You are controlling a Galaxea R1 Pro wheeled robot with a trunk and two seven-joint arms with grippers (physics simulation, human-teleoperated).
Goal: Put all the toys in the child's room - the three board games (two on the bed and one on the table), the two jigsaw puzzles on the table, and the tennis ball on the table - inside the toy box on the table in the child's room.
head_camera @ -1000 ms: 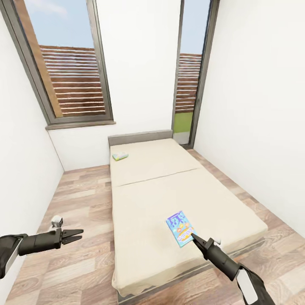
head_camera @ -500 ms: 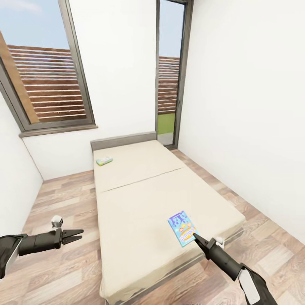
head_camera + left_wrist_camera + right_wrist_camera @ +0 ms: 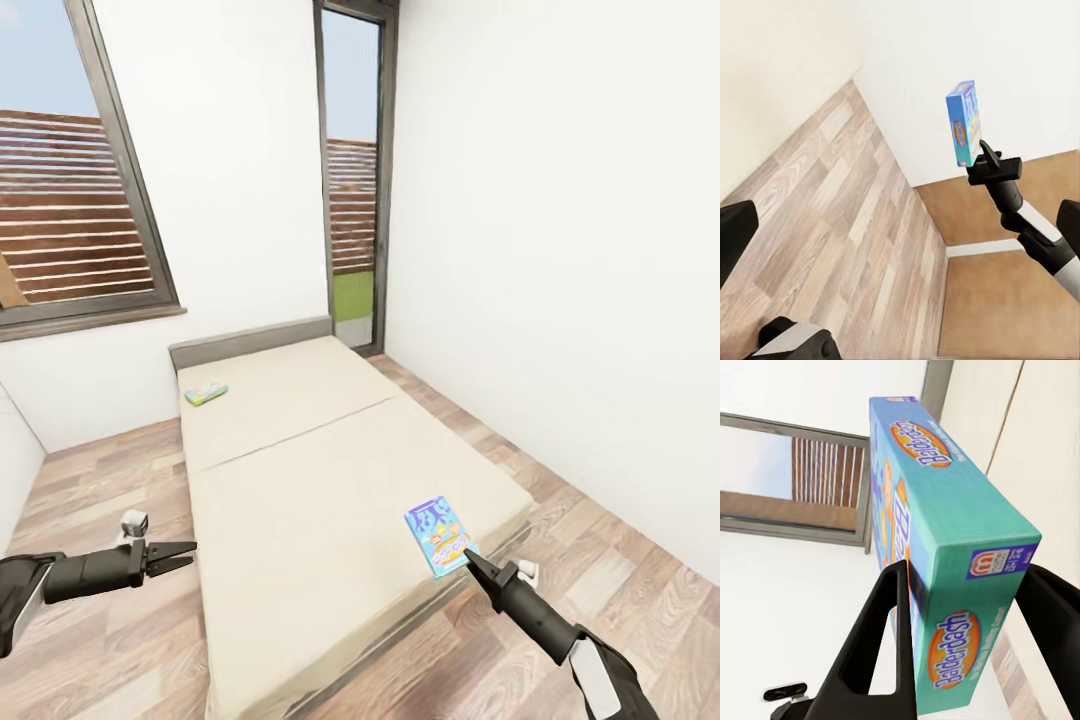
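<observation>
My right gripper [image 3: 468, 556] is shut on a blue-and-teal board game box [image 3: 438, 537], held up over the near right corner of the bed [image 3: 300, 470]. In the right wrist view the box [image 3: 945, 585] sits clamped between the two black fingers [image 3: 896, 607]. The left wrist view looks across at the same box [image 3: 964, 124] standing on the right gripper [image 3: 982, 150]. A second, green-and-blue board game [image 3: 206, 394] lies flat near the head of the bed. My left gripper [image 3: 185, 556] hangs open and empty over the floor left of the bed.
The bed stands on a wooden floor [image 3: 120, 640], with floor strips on both sides. A white wall [image 3: 560, 250] runs along the right. A window [image 3: 70, 200] and a narrow glass door [image 3: 352, 190] are on the far wall.
The whole picture has shifted left, so the camera has turned to the right. Both arms keep their place in the frame, and the box stays in the right gripper.
</observation>
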